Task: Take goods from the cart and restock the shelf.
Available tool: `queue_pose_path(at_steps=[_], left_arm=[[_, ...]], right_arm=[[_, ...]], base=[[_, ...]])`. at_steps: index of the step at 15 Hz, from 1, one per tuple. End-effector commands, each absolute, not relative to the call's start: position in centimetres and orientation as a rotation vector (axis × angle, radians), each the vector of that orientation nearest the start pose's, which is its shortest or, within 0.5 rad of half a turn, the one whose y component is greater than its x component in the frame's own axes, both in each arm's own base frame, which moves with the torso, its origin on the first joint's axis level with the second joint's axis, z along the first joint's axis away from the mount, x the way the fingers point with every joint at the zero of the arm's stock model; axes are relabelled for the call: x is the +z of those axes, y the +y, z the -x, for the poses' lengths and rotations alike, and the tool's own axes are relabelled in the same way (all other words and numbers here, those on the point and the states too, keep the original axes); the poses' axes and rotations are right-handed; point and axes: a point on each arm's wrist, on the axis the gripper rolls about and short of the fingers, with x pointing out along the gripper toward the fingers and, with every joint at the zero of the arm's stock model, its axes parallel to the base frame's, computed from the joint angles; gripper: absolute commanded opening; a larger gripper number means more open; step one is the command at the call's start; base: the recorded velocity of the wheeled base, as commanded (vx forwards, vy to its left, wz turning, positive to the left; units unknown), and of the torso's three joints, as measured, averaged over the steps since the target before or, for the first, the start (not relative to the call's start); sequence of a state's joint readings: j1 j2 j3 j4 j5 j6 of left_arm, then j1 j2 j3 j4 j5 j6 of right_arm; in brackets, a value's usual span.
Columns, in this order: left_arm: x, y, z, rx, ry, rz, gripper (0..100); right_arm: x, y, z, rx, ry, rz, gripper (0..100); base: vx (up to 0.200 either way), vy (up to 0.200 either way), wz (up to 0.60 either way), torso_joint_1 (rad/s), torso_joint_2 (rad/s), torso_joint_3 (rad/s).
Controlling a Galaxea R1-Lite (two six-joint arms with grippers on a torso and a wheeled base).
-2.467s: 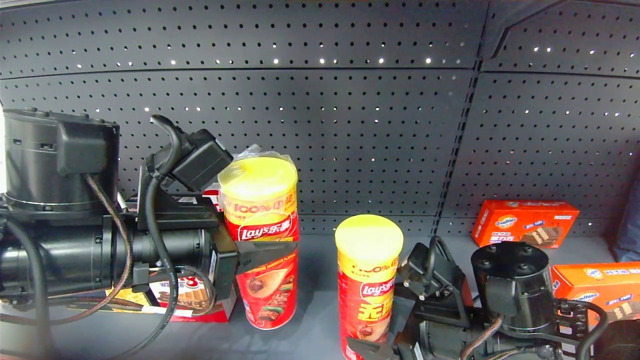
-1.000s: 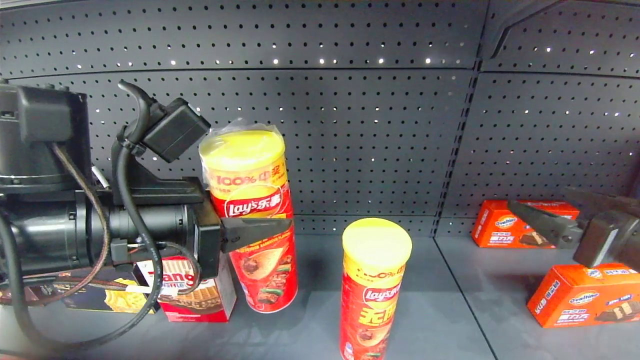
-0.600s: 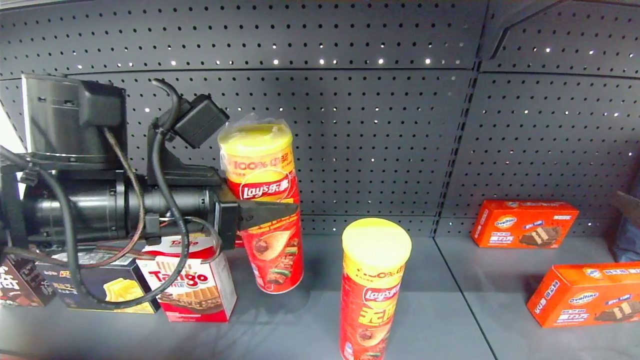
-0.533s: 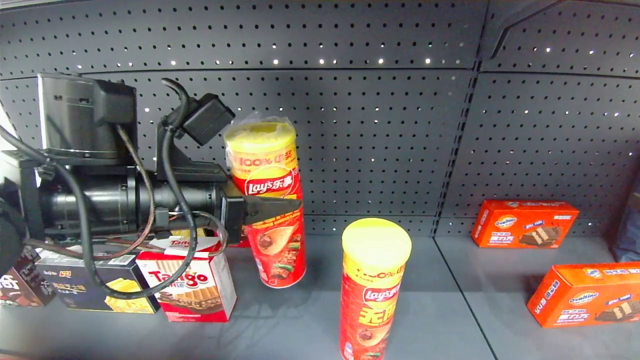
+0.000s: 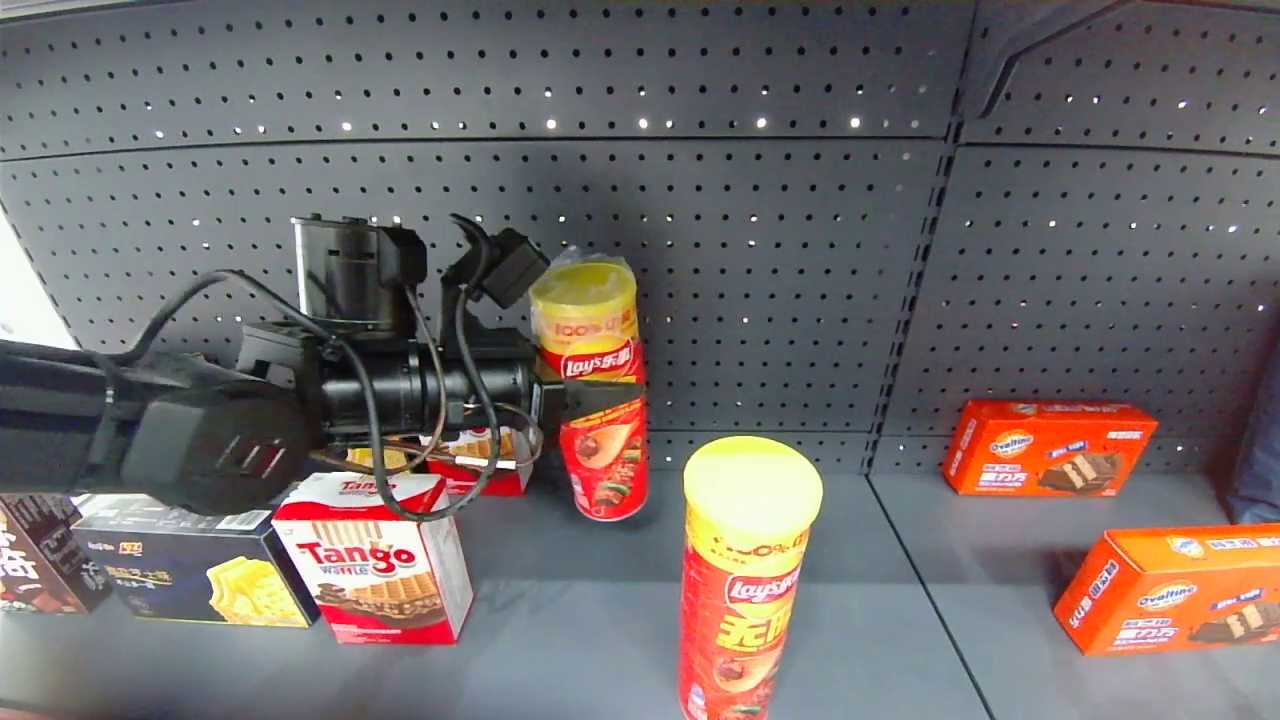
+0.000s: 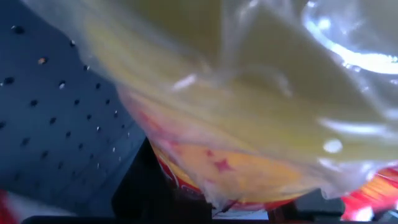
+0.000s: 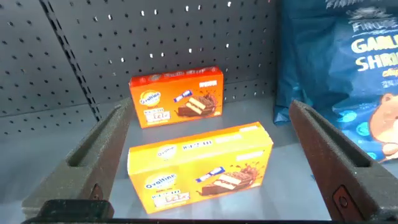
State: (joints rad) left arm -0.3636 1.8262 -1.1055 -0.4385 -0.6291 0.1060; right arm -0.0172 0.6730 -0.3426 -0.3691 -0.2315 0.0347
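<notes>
**Grey shelf deck with one chip can gripped near the back wall**

Dark pegboard backs a grey shelf on which goods stand in loose groups. At the robot's left, the left gripper is clamped on a chip can with a yellow lid, one finger lying across the middle of the can's front. This can leans slightly, close to the pegboard, with its base low over the rear of the deck; whether it touches the deck cannot be told. In the left wrist view the can's lid sits right before the camera under crinkled clear plastic.

A second chip can stands upright nearer the front edge, apart from the held one. Left of it a wafer box stands just beside a dark box with a yellow picture.

On the right section lie two orange boxes, one at the back and one nearer the front. The right gripper hangs before these two boxes, its fingers spread wide with nothing between them, and a blue bag stands beside the boxes
</notes>
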Motion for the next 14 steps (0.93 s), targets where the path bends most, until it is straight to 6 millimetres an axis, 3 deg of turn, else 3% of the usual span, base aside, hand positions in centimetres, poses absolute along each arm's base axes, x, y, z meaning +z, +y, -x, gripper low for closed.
queue_pose_path(at_steps=[1, 5, 14], left_arm=[[17.7, -14.3, -34.9, -1.008, 0.29, -0.047, 0], [16.8, -16.7, -36.7, -1.073, 0.256, -0.099, 0], [16.6, -19.3, -36.8, -1.141, 0.255, -0.114, 0]], right_arm=[[20.4, -0.7, -5.1, -0.257, -0.06, -0.041, 100], [19.9, -0.7, -5.0, -0.256, -0.054, -0.064, 100], [18.6, -0.6, -4.0, -0.258, -0.045, -0.066, 100]], base=[[0.0, 0.0, 0.0, 0.0, 0.0, 0.0], [0.0, 0.0, 0.0, 0.0, 0.0, 0.0], [0.0, 0.0, 0.0, 0.0, 0.0, 0.0]])
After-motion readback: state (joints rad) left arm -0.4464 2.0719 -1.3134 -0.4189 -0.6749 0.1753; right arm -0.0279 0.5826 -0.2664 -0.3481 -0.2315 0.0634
